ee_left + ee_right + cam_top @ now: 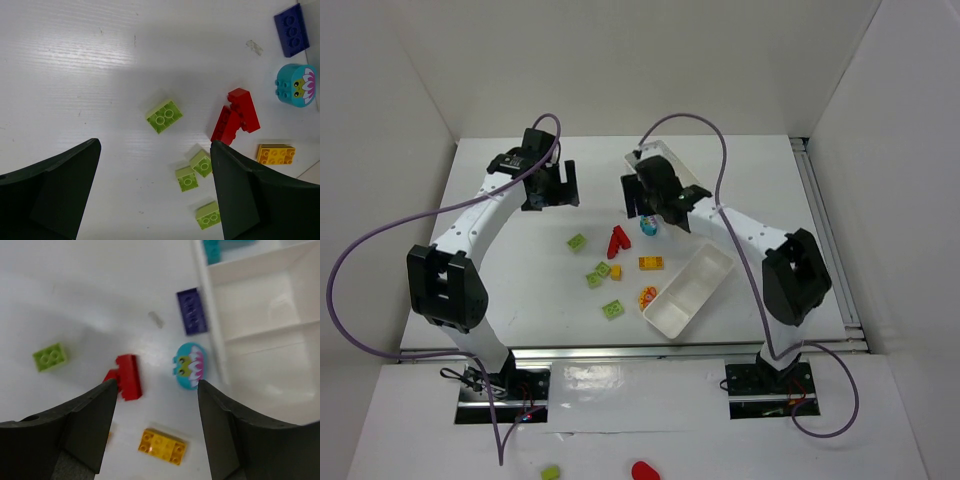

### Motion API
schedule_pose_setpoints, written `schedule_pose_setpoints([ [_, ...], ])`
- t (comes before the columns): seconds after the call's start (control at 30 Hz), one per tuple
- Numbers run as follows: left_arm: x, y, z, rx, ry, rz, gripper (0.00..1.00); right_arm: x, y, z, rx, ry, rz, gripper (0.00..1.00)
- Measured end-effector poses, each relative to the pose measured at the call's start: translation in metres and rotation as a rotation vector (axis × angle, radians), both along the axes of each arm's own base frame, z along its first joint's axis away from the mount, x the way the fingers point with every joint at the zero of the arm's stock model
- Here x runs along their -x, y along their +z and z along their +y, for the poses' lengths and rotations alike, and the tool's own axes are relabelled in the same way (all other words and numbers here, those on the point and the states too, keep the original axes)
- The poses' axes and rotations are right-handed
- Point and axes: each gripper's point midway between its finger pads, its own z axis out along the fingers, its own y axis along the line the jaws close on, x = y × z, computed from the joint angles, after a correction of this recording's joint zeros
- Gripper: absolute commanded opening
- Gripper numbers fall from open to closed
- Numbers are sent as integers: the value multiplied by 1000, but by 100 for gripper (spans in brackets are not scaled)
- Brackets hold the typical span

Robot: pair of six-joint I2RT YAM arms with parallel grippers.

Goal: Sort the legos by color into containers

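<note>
Loose legos lie mid-table: lime green bricks, a red brick, a round teal piece with a printed face, an orange-yellow brick and a purple brick. One container sits diagonally at centre right. The other container lies partly under my right wrist, with a teal brick in its top compartment. My right gripper hovers open and empty above the red and teal pieces. My left gripper hangs open over bare table left of the bricks.
More lime green bricks cluster near my left gripper's right finger. A small red-and-yellow piece lies against the diagonal tray. A lime brick and a red piece lie in front of the arm bases. White walls surround the table.
</note>
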Motion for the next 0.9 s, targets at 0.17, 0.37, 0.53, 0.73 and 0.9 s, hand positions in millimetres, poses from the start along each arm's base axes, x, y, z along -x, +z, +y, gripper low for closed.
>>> schedule_pose_setpoints([
  [0.17, -1, 0, 3, -15, 11, -3, 100, 55, -35, 9, -5, 59, 108, 71],
  [0.37, -1, 0, 4, -16, 15, -3, 100, 57, -90, 1, 41, 14, 234, 74],
  [0.53, -1, 0, 4, -19, 17, -3, 100, 55, -118, 0, 79, -13, 281, 75],
  [0.73, 2, -1, 9, -40, 27, 8, 100, 31, -124, 3, 100, -77, 249, 75],
  [0.9, 2, -1, 12, -42, 34, 6, 100, 13, -125, 3, 109, -128, 223, 78],
])
